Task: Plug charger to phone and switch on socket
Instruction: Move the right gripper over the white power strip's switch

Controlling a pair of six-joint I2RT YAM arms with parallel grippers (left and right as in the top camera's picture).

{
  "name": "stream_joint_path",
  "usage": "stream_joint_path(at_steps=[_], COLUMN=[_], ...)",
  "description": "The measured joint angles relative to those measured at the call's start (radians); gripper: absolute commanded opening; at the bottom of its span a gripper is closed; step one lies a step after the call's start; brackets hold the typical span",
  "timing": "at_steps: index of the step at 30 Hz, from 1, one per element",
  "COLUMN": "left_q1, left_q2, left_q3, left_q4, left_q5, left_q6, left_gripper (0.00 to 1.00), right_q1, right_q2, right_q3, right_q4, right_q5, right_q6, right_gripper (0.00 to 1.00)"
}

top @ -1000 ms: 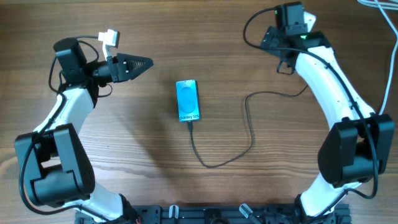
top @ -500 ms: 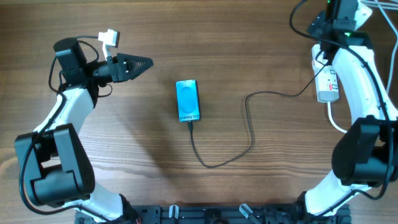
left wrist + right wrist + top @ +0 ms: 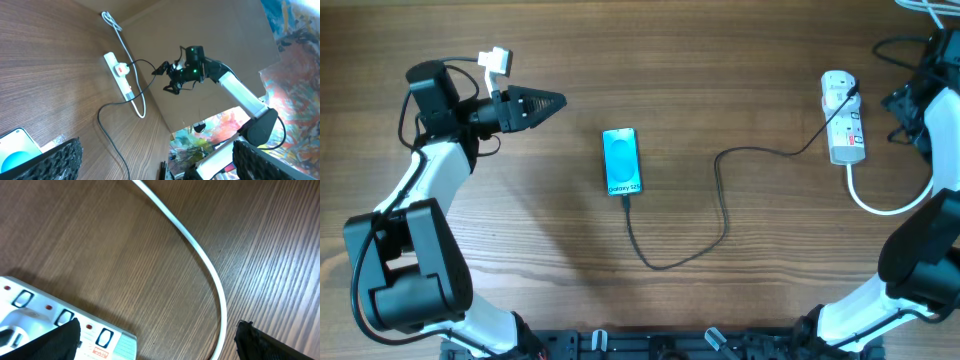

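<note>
The phone (image 3: 622,161) lies flat mid-table, teal screen up; its corner shows in the left wrist view (image 3: 17,150). The charger's thin black cable (image 3: 720,215) runs from the phone's lower edge, loops round and reaches the white plug in the socket (image 3: 843,130). The socket is a white strip at the right, also in the left wrist view (image 3: 120,75) and right wrist view (image 3: 60,327). My left gripper (image 3: 555,100) is open and empty, left of the phone. My right gripper (image 3: 903,103) is open and empty, just right of the socket, apart from it.
The socket's thick white cord (image 3: 880,205) curves off its near end toward the right table edge and shows in the right wrist view (image 3: 200,255). The same white cord runs on to the far right corner. The right arm hangs over the right edge.
My right arm has swung right, off the socket, which was hidden a second ago and now lies fully uncovered. The left arm, phone and cable have not moved.
</note>
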Motion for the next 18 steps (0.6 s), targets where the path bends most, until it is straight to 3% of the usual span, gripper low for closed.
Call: stream_joint_path(at_steps=[8,18], left_q1=[0.000,0.000], left_q2=[0.000,0.000], left_q3=[0.000,0.000], left_q4=[0.000,0.000], left_q5=[0.000,0.000], left_q6=[0.000,0.000], left_gripper=[1.00,1.00], right_q1=[-0.001,-0.001], right_q2=[-0.005,0.016], right_q3=[-0.267,-0.280], right_q4=[0.298,0.435], right_q5=[-0.144,-0.193], right_q6=[-0.130,-0.223], right_gripper=[1.00,1.00])
